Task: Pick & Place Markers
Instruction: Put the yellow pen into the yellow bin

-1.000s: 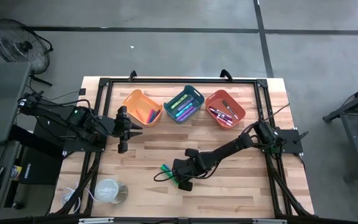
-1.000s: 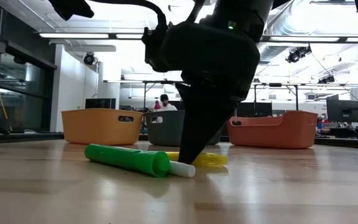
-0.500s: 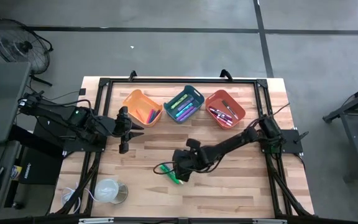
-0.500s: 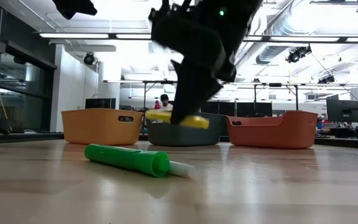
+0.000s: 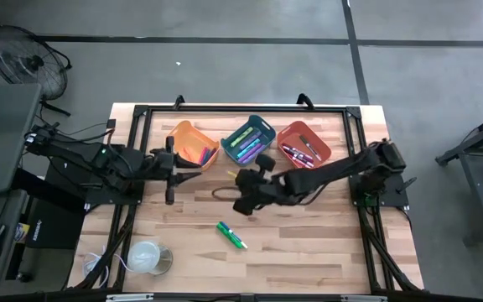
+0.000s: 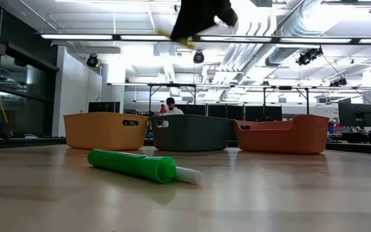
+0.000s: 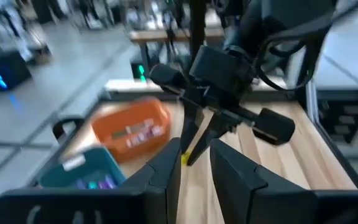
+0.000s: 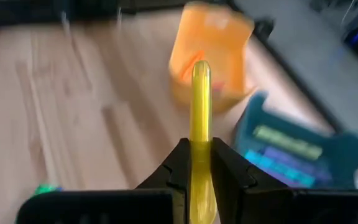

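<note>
My right gripper [image 5: 243,201] hangs high over the middle of the table, shut on a yellow marker [image 8: 199,106]. A green marker [image 5: 231,236] lies flat on the wood nearer the front edge, also in the low view [image 6: 134,165]. Along the far side stand three bins with markers in them: orange-yellow [image 5: 189,144], teal [image 5: 248,140] and red-orange [image 5: 303,147]. My left gripper [image 7: 194,171] waits at the table's left, level with the orange-yellow bin's near side. It is open with nothing between its fingers and points toward my right gripper. My right gripper pinches the yellow marker's rear part [image 8: 199,160] between its two fingers. The marker runs along the fingers, and its free end [image 8: 200,68] sticks out well past the tips. The fingers slant down toward the orange-yellow bin. The marker is lifted clear of the table.
A white round cup [image 5: 145,256] lies at the front left corner. A black frame rail [image 5: 241,109] runs round the table's far and side edges. Bare wood lies between the bins and the green marker. A person [image 6: 171,106] sits far behind the table.
My right gripper has risen from the table beside the green marker, carrying the yellow marker up and toward the far edge and the bins, and has tipped closer to level. The green marker has stayed flat on the wood. My left gripper has tipped up toward level.
</note>
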